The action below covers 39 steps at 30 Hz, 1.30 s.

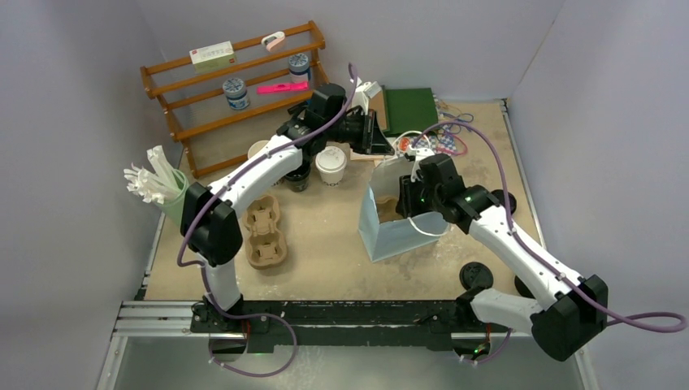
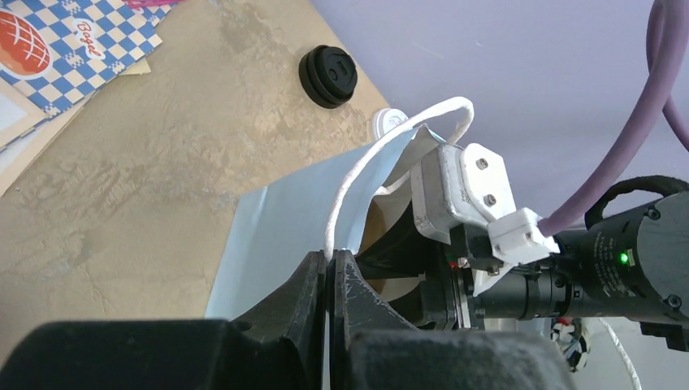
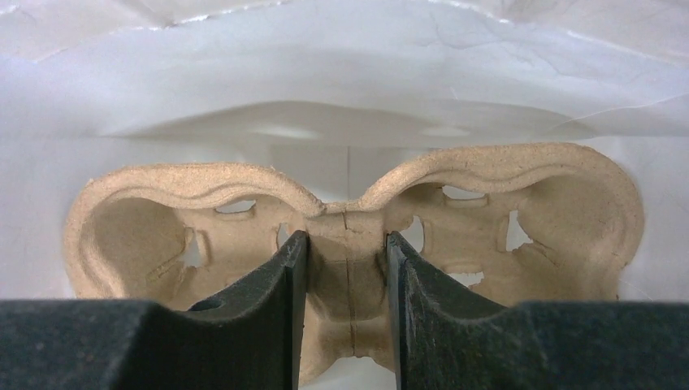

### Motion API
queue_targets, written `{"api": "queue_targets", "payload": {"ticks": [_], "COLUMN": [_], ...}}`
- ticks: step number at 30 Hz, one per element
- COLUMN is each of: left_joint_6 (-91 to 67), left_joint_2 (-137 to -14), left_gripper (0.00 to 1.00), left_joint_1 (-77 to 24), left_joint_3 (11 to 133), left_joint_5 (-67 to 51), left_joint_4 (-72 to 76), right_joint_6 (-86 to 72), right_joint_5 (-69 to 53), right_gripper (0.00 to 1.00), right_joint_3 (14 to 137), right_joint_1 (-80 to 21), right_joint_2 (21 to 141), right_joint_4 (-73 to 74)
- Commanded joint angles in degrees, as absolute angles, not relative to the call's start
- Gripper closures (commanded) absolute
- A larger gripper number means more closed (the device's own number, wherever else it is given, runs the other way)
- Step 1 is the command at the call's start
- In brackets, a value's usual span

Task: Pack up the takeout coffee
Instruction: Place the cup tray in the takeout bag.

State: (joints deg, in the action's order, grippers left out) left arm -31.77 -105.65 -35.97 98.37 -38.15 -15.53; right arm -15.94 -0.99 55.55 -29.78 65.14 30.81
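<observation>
The right end effector (image 3: 345, 240) clamps the pulp carrier (image 3: 487, 187) inside the bag (image 1: 398, 236); the left end effector (image 2: 329, 268) pinches the handle (image 2: 382, 138), likely to hold its mouth open. The cream cup (image 1: 331, 161) and black cup (image 1: 298, 180) stand upper centre, unpacked.

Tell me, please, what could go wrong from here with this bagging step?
The left gripper pinches only the thin cord handle of the bag; if it slips, the bag mouth may sag onto the right gripper. The right gripper holds the pulp carrier by its narrow centre ridge, so it could tilt inside. The left arm reaches close over the black cup and white cup; a careless retreat might knock them.
</observation>
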Motion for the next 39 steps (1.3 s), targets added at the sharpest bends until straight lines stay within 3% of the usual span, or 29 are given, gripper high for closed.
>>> {"api": "queue_targets", "payload": {"ticks": [1, 20, 31, 39], "left_joint_6": [-34.8, -35.5, -35.1, -29.0], "left_joint_2": [-105.8, -104.4, -99.9, -93.4], "left_gripper": [1.00, 1.00, 1.00, 0.63], "left_joint_1": [-35.1, -34.1, -32.3, -32.2], "left_joint_3": [100.4, 99.3, 95.0, 93.3], "left_joint_5": [-37.4, -36.4, -33.8, -31.6], "left_joint_4": [-12.6, -9.6, -7.3, -15.3], "right_joint_6": [-15.2, -17.1, -18.6, -19.7], "right_joint_5": [-0.2, 6.3, 2.9, 0.3], "right_gripper": [0.84, 0.86, 0.85, 0.85], "right_joint_3": [54.9, 58.9, 58.8, 60.3], "right_joint_1": [-31.9, -37.4, -37.4, -37.4], "right_joint_2": [65.5, 75.6, 79.8, 81.8], "right_joint_4": [31.8, 36.5, 37.9, 39.2]}}
